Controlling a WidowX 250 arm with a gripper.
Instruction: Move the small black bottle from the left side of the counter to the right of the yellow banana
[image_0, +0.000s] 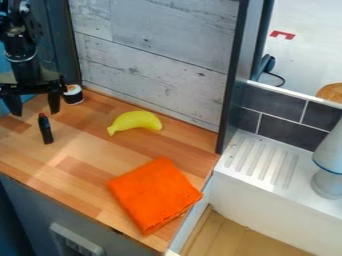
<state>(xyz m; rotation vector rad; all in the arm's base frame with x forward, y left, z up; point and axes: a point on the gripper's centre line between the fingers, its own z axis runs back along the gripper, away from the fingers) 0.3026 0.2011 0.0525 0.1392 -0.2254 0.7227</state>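
Gripper (35, 111), jaws apart, nr dark bottle (45, 130) (prob.); banana (137, 121) at bottle's 3 o'clock, orange cloth (153, 194) at banana's 6.

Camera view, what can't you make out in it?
All in the camera view:
- Small dark bottle near the tool: can't see what is in it.
- Small toy sushi roll: underside hidden by its top.
- Orange cloth: underside hidden by its top.
- White object and round wooden thing: cut off by the right edge.
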